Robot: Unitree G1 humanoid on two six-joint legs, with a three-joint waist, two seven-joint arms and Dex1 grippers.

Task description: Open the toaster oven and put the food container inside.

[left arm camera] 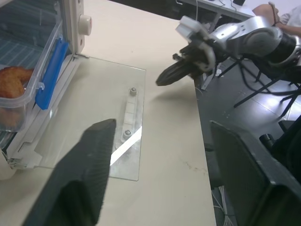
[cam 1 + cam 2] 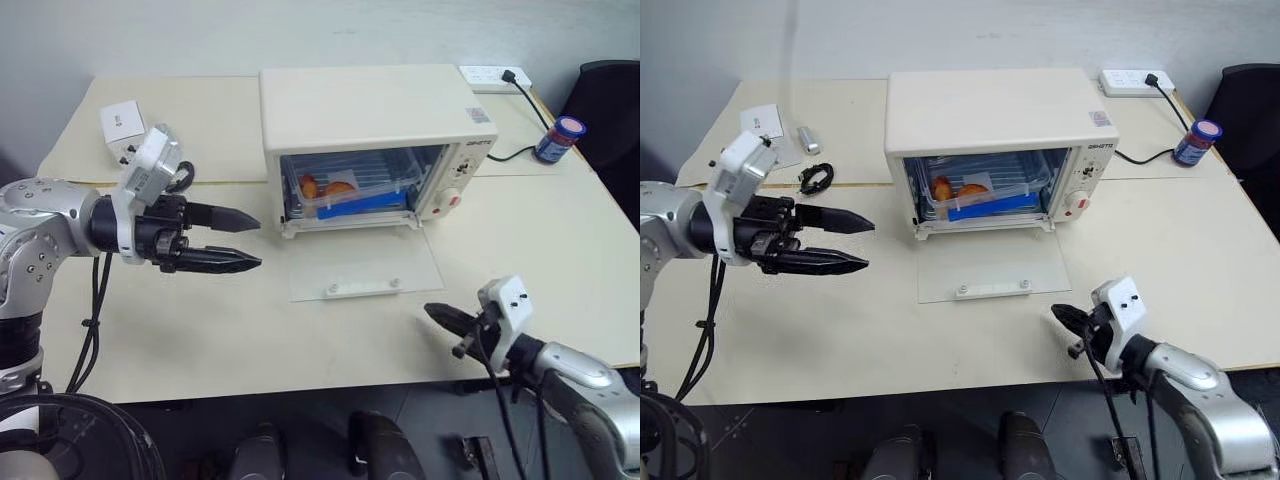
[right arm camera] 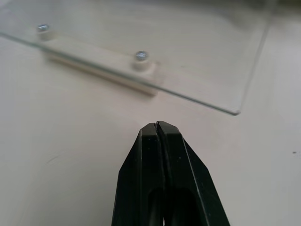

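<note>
Cream-white and boxy, the toaster oven (image 2: 375,125) sits on the far middle of the pale, smooth bench (image 2: 200,330), its flat glass door (image 2: 362,265) dropped fully open and lying on the bench surface, a cream bar handle (image 2: 362,287) bolted along its near edge. Inside the oven, on the wire rack, rests the food container (image 2: 345,190): a clear rectangular plastic box with a blue side clip, orange food pieces showing through its wall. The left tool (image 2: 245,240), two tapered black fingers, points right toward the oven from the left and stands open, holding nothing. The right tool (image 2: 440,318) hangs near the bench's near edge, right of the door, its fingers pressed shut and empty. A small white cardboard box (image 2: 122,124) sits far left.
</note>
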